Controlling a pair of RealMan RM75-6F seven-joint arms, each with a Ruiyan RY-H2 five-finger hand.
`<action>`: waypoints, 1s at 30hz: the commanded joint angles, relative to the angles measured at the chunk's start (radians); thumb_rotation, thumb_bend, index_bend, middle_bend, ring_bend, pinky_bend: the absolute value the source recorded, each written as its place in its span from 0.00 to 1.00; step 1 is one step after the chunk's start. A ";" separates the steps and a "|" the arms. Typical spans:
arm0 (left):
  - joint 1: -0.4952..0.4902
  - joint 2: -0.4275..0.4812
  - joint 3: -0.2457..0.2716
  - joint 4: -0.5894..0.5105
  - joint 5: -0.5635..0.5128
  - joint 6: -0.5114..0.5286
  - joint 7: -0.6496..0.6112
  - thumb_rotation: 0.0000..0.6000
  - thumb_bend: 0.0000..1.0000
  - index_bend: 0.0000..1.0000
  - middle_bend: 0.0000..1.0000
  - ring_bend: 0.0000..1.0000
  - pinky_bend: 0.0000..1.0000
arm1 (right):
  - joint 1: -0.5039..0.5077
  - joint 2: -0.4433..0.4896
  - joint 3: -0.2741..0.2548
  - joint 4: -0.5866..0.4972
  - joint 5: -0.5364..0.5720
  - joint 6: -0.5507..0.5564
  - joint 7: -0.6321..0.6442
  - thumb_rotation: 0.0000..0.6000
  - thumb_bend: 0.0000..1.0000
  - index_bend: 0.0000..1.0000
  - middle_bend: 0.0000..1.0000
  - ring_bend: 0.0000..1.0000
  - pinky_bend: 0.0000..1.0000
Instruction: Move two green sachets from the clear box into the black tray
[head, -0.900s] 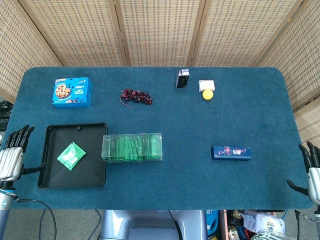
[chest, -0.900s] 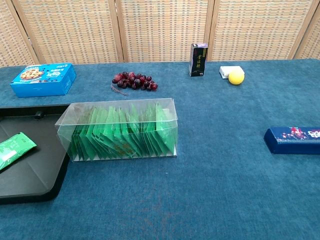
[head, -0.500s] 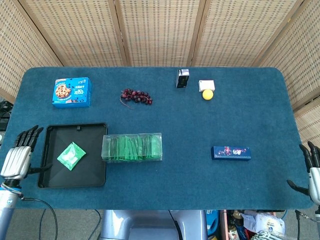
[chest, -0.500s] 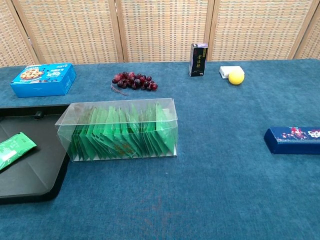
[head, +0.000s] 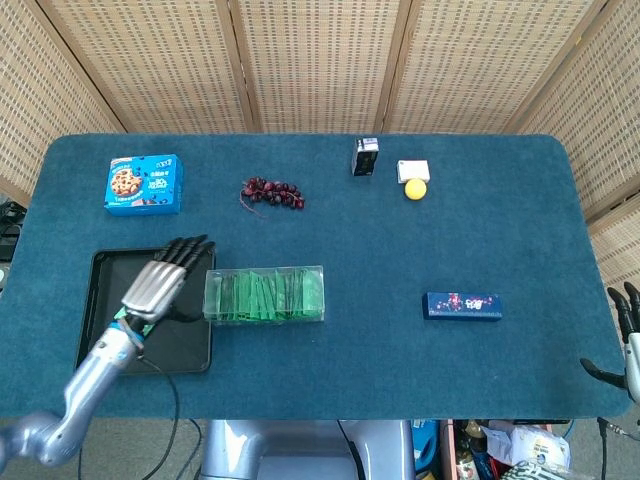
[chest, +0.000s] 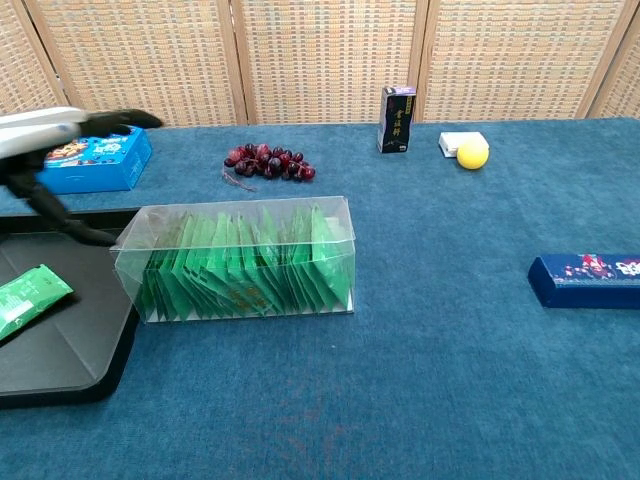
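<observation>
Green sachets (chest: 245, 268) stand upright in the clear box (head: 264, 294), whose long axis runs left-right at counter centre-left. One sachet (chest: 28, 297) already lies in the black tray (head: 95, 345). Second transfer in hand: left hand (head: 160, 281), fingers extended and empty, hovers over the tray's right edge, just left of the box. Next: reach right, pinch one sachet.

One black tray (head: 95, 345), one clear box (head: 265, 294), one loose green sachet (chest: 25, 298) in the tray; sachets packed in the box too many to count. One blue cookie box (head: 144, 184), one bunch of grapes (head: 272, 191), one small dark carton (head: 365, 157), one white packet (head: 413, 169), one yellow ball (head: 415, 189), one long dark-blue box (head: 462, 305). Two hands: left hand (head: 167, 277), right hand (head: 630, 335).
</observation>
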 joint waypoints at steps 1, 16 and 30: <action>-0.074 -0.057 -0.030 0.001 -0.048 -0.062 0.045 1.00 0.04 0.01 0.00 0.00 0.00 | 0.000 0.000 0.002 0.004 0.011 -0.008 0.003 1.00 0.00 0.00 0.00 0.00 0.00; -0.163 -0.140 -0.027 0.037 -0.164 -0.110 0.120 1.00 0.04 0.04 0.00 0.00 0.00 | 0.005 -0.003 0.006 0.018 0.030 -0.032 0.010 1.00 0.00 0.00 0.00 0.00 0.00; -0.227 -0.173 -0.027 0.072 -0.253 -0.127 0.150 1.00 0.34 0.22 0.00 0.00 0.00 | 0.005 -0.004 -0.013 0.027 -0.053 0.015 0.010 1.00 0.00 0.00 0.00 0.00 0.00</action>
